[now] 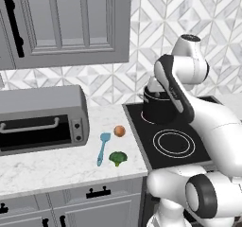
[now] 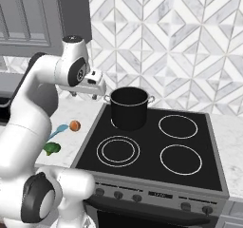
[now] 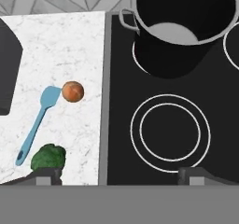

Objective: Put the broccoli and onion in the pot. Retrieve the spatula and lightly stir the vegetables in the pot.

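Observation:
The black pot (image 1: 158, 109) (image 2: 129, 108) (image 3: 186, 31) stands empty on the stove's back left burner. On the marble counter left of the stove lie the orange-brown onion (image 1: 119, 131) (image 2: 74, 125) (image 3: 73, 91), the light-blue spatula (image 1: 103, 148) (image 2: 59, 129) (image 3: 37, 122) and the dark green broccoli (image 1: 117, 158) (image 2: 52, 148) (image 3: 48, 157). The spatula's blade almost touches the onion. My gripper (image 2: 90, 94) (image 3: 120, 174) hangs open and empty high above the stove's left edge, beside the pot and looking down.
A grey toaster oven (image 1: 42, 119) sits on the counter to the left. The black cooktop (image 2: 152, 151) has three bare burners. Grey wall cabinets (image 1: 71, 22) hang above the counter, and drawers run below its front edge.

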